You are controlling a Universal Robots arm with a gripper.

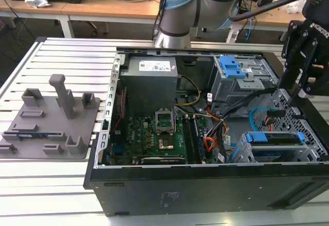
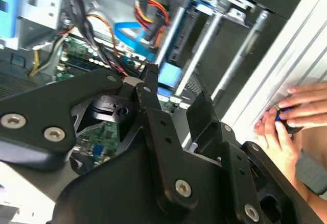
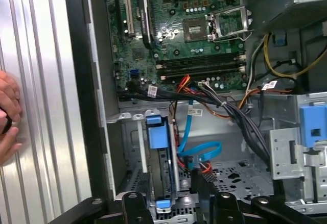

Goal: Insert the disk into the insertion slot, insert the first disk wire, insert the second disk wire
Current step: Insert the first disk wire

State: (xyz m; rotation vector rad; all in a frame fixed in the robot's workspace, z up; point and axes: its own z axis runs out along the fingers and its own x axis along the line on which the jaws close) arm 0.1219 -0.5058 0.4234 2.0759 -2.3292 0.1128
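The disk (image 1: 275, 138), in its blue carrier, sits inside the insertion slot (image 1: 240, 154), a small perforated grey cage at the case's front corner on the exterior view's right. The first wrist view also shows the disk (image 3: 158, 152) seated there. My gripper (image 1: 286, 105) hangs just above and behind the cage, fingers apart near a black connector (image 1: 276, 113) of a disk wire. A blue flat wire (image 3: 202, 150) and orange-red wires loop right beside the gripper (image 3: 198, 177). In the second wrist view the gripper (image 2: 148, 73) points down into the case.
The open case holds a motherboard (image 1: 154, 133), a big grey box (image 1: 149, 76) and a larger cage with a blue latch (image 1: 231, 66). A person's hand (image 3: 7, 112) rests on the ribbed table beside the case. A grey fixture (image 1: 51, 118) lies at the exterior view's left.
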